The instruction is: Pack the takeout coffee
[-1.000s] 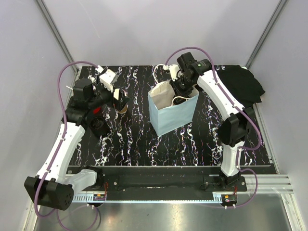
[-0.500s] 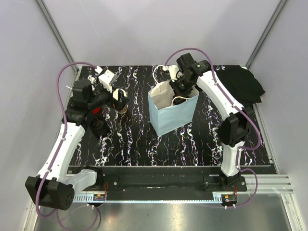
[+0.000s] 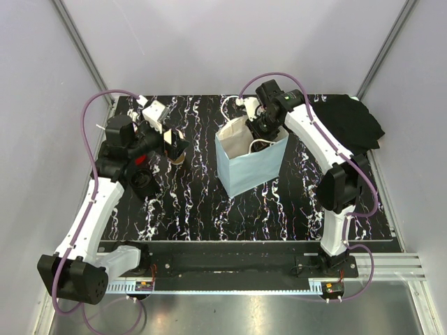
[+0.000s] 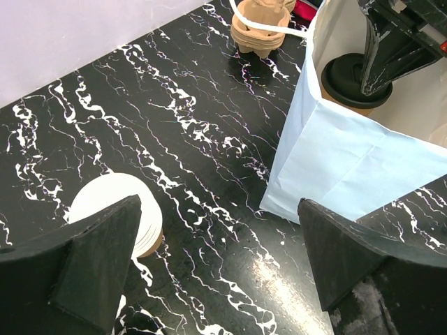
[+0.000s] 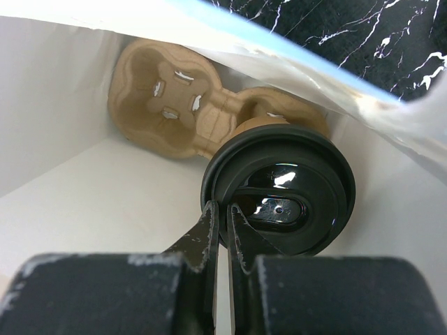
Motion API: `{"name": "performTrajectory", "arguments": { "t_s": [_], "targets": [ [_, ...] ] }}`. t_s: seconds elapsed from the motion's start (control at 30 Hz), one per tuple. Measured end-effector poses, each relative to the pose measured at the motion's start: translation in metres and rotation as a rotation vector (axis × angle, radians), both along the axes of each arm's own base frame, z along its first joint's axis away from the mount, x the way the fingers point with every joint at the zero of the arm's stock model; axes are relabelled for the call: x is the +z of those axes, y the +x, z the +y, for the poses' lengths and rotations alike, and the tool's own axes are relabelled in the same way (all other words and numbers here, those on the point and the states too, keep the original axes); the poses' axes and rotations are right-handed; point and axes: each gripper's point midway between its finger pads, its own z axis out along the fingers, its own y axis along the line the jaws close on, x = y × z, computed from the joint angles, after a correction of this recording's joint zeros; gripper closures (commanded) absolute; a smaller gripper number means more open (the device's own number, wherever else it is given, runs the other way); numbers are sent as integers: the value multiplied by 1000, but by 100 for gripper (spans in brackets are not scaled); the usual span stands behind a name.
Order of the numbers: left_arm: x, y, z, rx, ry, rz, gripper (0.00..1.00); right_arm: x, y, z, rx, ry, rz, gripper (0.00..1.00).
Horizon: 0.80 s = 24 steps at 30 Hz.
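The takeout coffee, a tan cup under a round black lid, sits in a brown pulp carrier on the floor of the pale blue paper bag. My right gripper reaches down into the bag, its jaws pinched together on the left rim of the lid. The lidded cup also shows in the left wrist view, with a right finger beside it. My left gripper is open and empty over the table, left of the bag.
A stack of nested tan cups stands under my left gripper. A pulp carrier lies behind the bag. Black lids sit at the left. A black cloth lies at the back right.
The right wrist has stayed almost still over the bag's mouth. The left gripper has barely moved.
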Motion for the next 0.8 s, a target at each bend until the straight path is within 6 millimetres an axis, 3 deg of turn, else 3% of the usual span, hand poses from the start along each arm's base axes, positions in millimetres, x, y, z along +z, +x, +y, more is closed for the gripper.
{"name": "performTrajectory", "arguments": {
  "t_s": [0.8],
  "targets": [
    [-7,0,3,6,-11,21,1,-9,4,-2,0,-13,-20,100]
  ]
}}
